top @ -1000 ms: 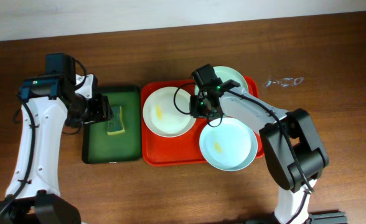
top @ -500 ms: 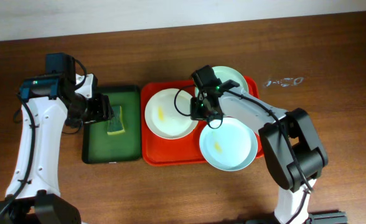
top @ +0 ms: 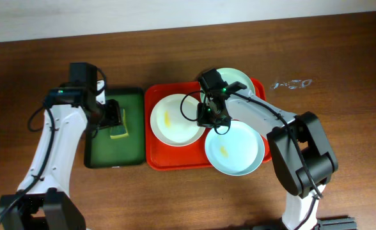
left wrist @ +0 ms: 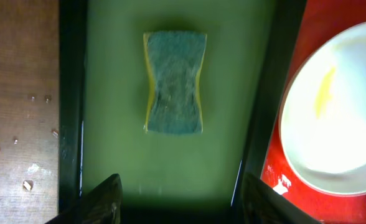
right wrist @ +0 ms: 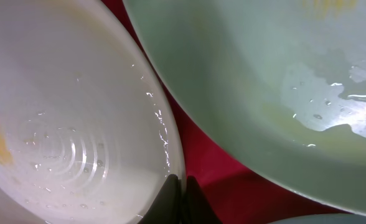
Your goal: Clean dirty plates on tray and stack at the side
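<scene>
Three plates are shown on the red tray (top: 175,160) at the middle of the desk (top: 341,51). The cream plate (top: 174,120) is set at the tray's left. The far mint plate (top: 238,79) is placed at the back right corner, and the near mint plate (top: 235,150) at the front right, overhanging the rim. Yellow smears are seen on the cream plate and the near mint plate. The right hand (top: 208,117) is held at the cream plate's right edge, its fingertips drawn together and apparently pinched on the rim, though the close view is tight. The left hand (left wrist: 180,205) is held partly open and empty above the green tray (top: 105,153), where the sponge (left wrist: 173,83) lies flat, untouched.
</scene>
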Robot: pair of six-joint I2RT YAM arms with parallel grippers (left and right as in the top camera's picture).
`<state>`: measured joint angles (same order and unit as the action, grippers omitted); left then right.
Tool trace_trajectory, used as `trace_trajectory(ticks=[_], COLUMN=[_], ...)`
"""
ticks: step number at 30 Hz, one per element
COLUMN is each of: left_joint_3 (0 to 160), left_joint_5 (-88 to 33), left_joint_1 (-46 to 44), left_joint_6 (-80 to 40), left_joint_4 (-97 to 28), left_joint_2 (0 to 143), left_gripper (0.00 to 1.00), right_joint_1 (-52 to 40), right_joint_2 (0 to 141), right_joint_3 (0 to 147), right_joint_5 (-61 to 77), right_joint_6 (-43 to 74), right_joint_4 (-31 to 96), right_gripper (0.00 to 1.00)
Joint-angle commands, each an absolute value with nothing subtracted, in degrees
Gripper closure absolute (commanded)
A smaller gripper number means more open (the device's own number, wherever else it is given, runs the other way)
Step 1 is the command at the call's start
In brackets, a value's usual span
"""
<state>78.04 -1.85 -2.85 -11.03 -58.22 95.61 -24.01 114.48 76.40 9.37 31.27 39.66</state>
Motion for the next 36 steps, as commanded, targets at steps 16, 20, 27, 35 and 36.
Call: trace_trajectory(ticks=[16, 20, 27, 35, 36], left_joint_3=[74.7, 74.7, 74.7, 74.94, 74.94], left_joint_5=[1.58, 5.08, 5.61, 2.24, 2.13], left_joint_1=[-4.36, -4.4, -4.4, -4.4, -4.4], left_joint_6=[-12.16, -12.16, -12.21, -10.83, -10.52], left_joint_4=[-46.46, -43.92, -42.44, -42.48, -42.52], left_joint_2=[107.18, 110.24, 111.28, 113.23, 113.23], left_gripper=[0.48, 0.47, 0.56, 0.6, 0.59], right_joint_1=[-24.36, -24.36, -24.36, -24.36, -24.36], right_joint_2=[114.26, 114.26, 114.26, 114.26, 114.26], right_joint_3=[75.85, 75.85, 75.85, 75.85, 75.85], right_joint_5=[9.85, 9.85, 9.85, 9.82, 9.82], right_joint_6=[30.94, 30.94, 30.94, 30.94, 30.94], right_joint_4=[40.27, 40.27, 40.14, 40.07, 40.07], right_gripper=[0.96, 0.96, 0.96, 0.95, 0.95])
